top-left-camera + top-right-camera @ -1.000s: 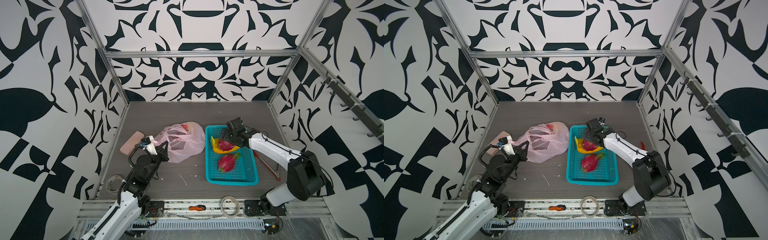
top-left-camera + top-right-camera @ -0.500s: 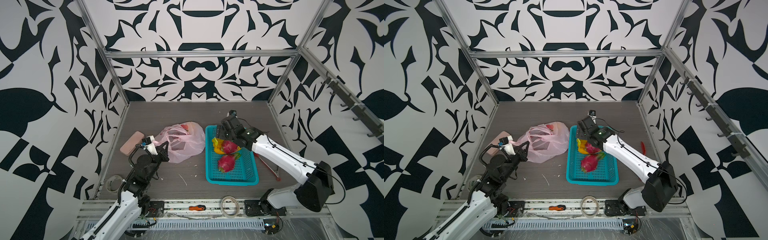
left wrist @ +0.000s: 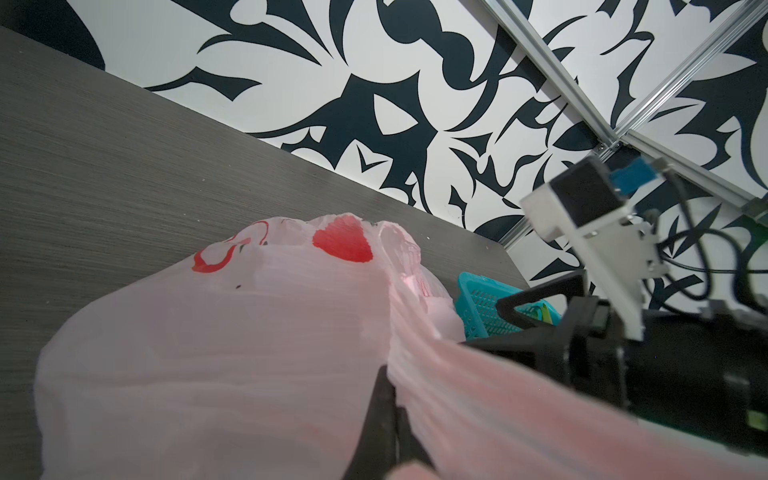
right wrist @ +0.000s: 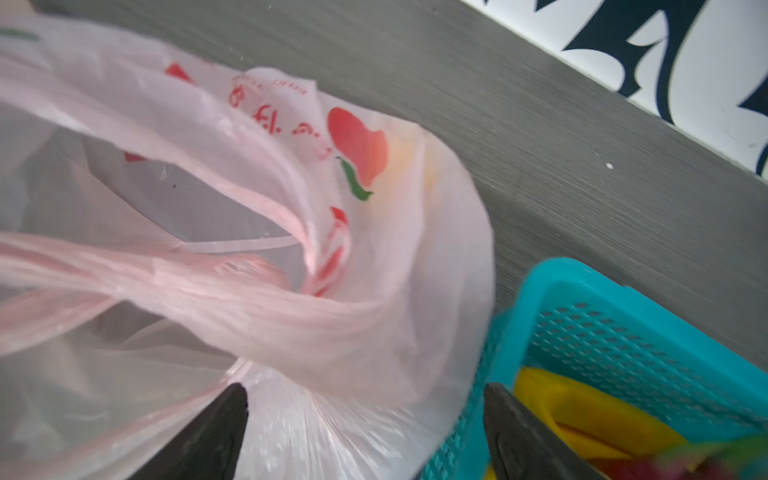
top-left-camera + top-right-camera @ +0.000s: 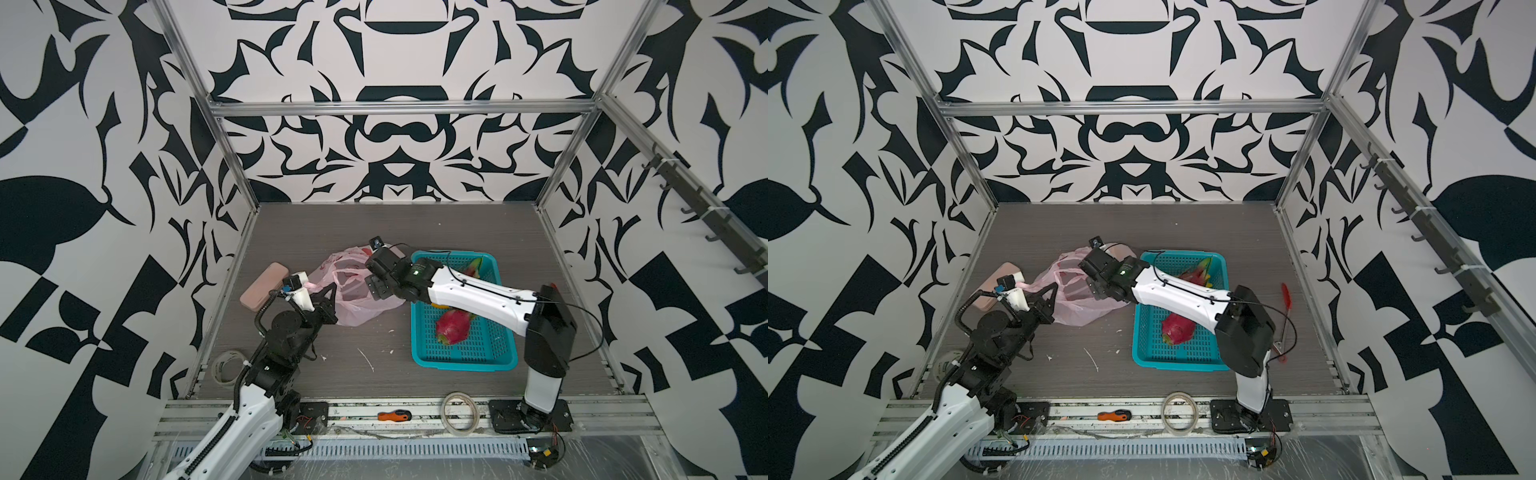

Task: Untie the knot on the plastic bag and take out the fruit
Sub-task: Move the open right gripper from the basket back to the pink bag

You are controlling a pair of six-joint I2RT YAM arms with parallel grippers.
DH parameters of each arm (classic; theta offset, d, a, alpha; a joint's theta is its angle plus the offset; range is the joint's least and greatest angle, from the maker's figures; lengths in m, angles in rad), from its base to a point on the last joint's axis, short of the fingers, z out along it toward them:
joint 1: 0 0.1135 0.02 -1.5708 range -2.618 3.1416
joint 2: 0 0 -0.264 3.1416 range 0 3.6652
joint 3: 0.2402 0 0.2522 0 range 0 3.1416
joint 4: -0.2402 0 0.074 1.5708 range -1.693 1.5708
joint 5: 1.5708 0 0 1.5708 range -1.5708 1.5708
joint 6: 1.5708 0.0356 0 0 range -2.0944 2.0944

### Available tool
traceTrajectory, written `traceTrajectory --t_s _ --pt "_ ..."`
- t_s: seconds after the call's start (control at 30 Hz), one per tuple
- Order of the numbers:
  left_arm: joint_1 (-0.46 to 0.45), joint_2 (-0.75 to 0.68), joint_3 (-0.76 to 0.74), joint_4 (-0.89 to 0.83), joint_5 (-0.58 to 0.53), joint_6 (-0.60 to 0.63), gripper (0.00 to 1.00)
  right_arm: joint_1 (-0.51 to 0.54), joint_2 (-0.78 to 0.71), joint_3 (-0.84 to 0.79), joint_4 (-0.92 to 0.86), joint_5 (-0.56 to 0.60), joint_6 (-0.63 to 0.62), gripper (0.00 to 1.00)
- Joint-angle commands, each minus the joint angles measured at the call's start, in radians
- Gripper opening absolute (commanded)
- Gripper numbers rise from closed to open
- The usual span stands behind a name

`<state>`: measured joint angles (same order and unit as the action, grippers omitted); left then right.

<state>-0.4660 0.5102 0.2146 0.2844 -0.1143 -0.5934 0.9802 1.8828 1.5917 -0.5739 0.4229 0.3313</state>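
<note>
Right wrist view: the bag [image 4: 374, 324] gapes untied, my right gripper [image 4: 365, 392] wide over it, left gripper [image 3: 388, 386] pinching its handle [image 3: 498, 374]. Banana [image 4: 582, 411] and dragon fruits [image 5: 453, 326] lie in the basket [image 4: 623, 291]; I judge only the orange [image 4: 413, 160] is left inside.

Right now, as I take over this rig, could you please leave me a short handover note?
Left gripper: shut on the plastic bag by one handle, holding its mouth open.
Right gripper: open, empty, above that mouth.
Done: knot looks untied; banana and two dragon fruits lie in the teal basket.
Left: the orange, probably the orange tint showing through the bag.
</note>
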Motion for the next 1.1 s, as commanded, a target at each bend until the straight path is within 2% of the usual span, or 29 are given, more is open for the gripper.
traceTrajectory --t_s 0.0,0.23,0.33,0.43,0.47,0.53,0.67,0.87,1.07 --pt "-0.003 -0.023 -0.018 -0.022 0.004 0.011 0.00 0.003 0.022 0.091 -0.005 0.023 -0.051 0.92" --pt "-0.003 -0.062 -0.036 -0.046 -0.002 0.005 0.00 0.002 0.139 0.183 0.051 0.045 -0.089 0.88" --pt "-0.003 -0.073 -0.038 -0.060 -0.004 0.005 0.00 0.002 0.169 0.214 0.068 0.040 -0.105 0.79" --pt "-0.003 -0.080 -0.043 -0.068 -0.009 0.009 0.00 0.001 0.168 0.218 0.082 0.034 -0.123 0.63" --pt "-0.003 -0.080 -0.047 -0.068 -0.013 0.008 0.00 0.001 0.162 0.217 0.086 0.033 -0.129 0.50" --pt "-0.003 -0.080 -0.057 -0.064 -0.019 0.007 0.00 0.000 0.148 0.212 0.088 0.032 -0.143 0.32" --pt "-0.003 -0.072 -0.076 -0.048 -0.025 0.000 0.00 0.000 0.111 0.196 0.098 0.019 -0.175 0.14" --pt "-0.003 -0.023 -0.092 -0.010 -0.028 -0.006 0.00 0.000 0.056 0.176 0.120 -0.056 -0.207 0.01" --pt "-0.003 0.035 -0.107 0.054 -0.032 -0.022 0.00 0.000 0.004 0.163 0.129 -0.121 -0.222 0.00"
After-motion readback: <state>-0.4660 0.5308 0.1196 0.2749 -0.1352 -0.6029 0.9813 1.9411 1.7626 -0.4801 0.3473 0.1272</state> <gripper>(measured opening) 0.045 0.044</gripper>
